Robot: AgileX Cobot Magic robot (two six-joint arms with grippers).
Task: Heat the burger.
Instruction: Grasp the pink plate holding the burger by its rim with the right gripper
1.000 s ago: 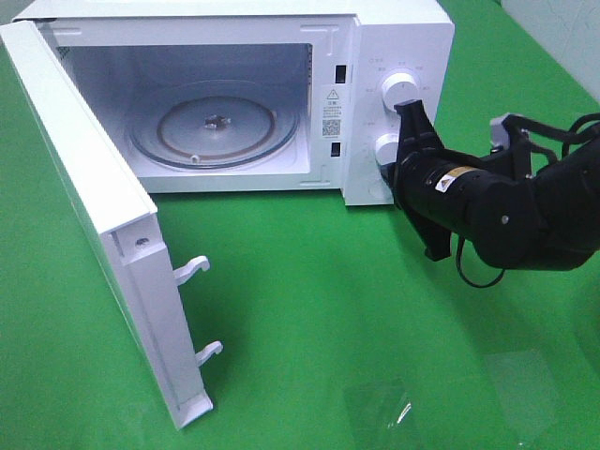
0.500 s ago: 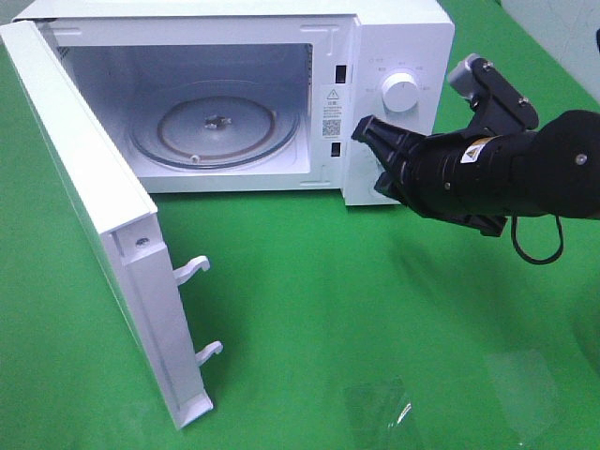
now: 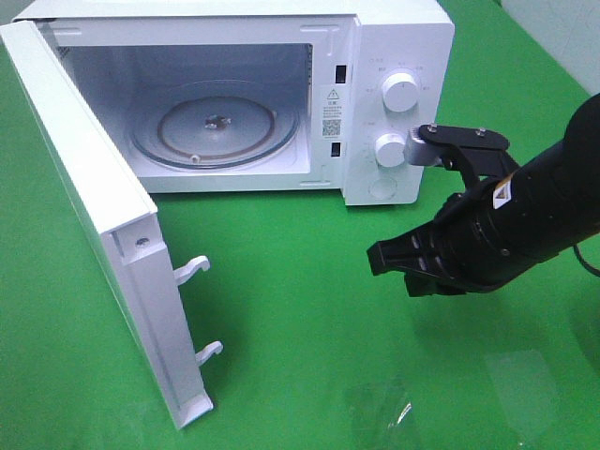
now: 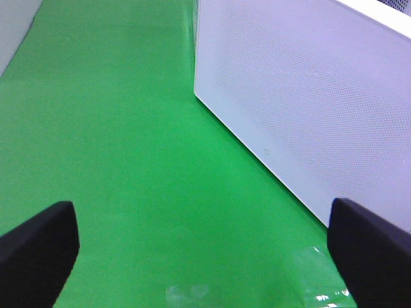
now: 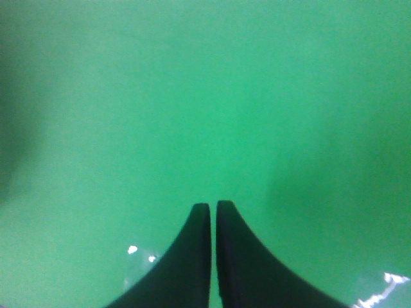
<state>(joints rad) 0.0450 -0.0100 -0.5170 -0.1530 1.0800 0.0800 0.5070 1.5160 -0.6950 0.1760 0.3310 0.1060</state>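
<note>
The burger is out of view in every frame. A white microwave (image 3: 398, 42) stands at the back with its door (image 3: 84, 197) swung wide open to the left, and its glass turntable (image 3: 216, 127) is bare. My right gripper (image 3: 377, 257) hovers over the green cloth in front of the control panel, pointing left, its fingers pressed together on nothing (image 5: 213, 206). My left gripper (image 4: 204, 224) is open with only green cloth between its fingers, beside the outer face of the microwave door (image 4: 302, 96). The exterior high view does not show it.
Two round knobs (image 3: 400, 92) (image 3: 390, 149) sit on the microwave's right panel. Two white latch hooks (image 3: 192, 269) jut from the door's edge. Green cloth (image 3: 300, 281) covers the table, with shiny patches near the front edge (image 3: 380, 408).
My right arm swung away from the microwave's knobs and came down over the cloth in front of the panel, now pointing left. The door and turntable stayed put.
</note>
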